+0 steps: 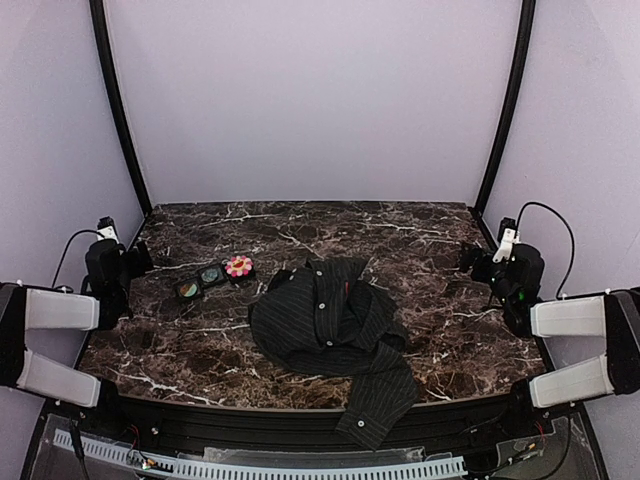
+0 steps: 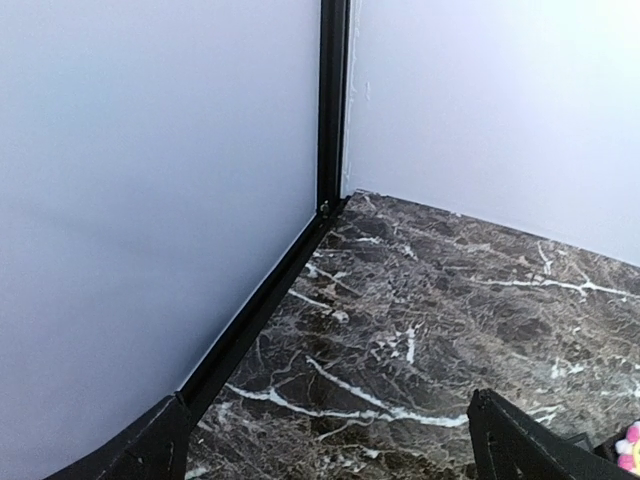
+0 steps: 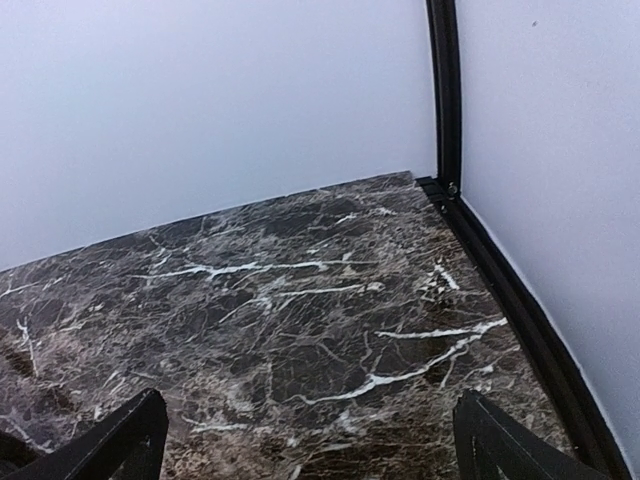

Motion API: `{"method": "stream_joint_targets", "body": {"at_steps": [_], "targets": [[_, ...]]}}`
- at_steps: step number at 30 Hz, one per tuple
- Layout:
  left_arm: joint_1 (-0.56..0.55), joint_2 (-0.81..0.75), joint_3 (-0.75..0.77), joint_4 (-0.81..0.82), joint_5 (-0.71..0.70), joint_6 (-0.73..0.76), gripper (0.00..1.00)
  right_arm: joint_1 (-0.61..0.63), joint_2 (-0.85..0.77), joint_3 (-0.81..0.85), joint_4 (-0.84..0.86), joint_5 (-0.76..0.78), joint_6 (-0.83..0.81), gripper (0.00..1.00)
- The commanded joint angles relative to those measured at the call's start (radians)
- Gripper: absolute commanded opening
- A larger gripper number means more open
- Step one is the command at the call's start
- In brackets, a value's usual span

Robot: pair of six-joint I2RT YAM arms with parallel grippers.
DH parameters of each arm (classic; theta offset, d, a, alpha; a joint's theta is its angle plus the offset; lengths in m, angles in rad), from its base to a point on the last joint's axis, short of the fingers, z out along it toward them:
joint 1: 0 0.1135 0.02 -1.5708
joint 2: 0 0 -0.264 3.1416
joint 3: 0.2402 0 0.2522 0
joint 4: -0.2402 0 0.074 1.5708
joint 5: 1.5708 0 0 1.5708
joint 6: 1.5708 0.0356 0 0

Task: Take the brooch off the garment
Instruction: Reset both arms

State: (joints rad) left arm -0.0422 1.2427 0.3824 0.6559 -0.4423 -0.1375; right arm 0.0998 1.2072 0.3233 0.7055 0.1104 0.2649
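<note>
Trays [image 1: 200, 282] lie beside shirt [image 1: 325, 315], brooch [image 1: 238, 266] atop nearest; left claw [image 2: 325, 405], right claw [image 3: 310, 400] both spread.

Top view: high behind the arms, looking down on the whole table [image 1: 300, 225]. Wrist views: low, near the marble, facing the left corner post [image 2: 332, 100] and right corner post [image 3: 445, 90]; top and left share the brooch [image 1: 238, 266].

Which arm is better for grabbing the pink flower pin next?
Left, probably. The brooch lies at the trays, left of the shirt, nearer the open left gripper. The right gripper would have to reach across the shirt.
</note>
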Motion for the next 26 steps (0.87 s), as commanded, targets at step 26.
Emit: {"method": "stream_joint_targets", "body": {"at_steps": [26], "targets": [[0.001, 0.101, -0.067, 0.29, -0.047, 0.131, 0.99, -0.008, 0.013, -0.058, 0.232, 0.143, -0.078, 0.99]]}}
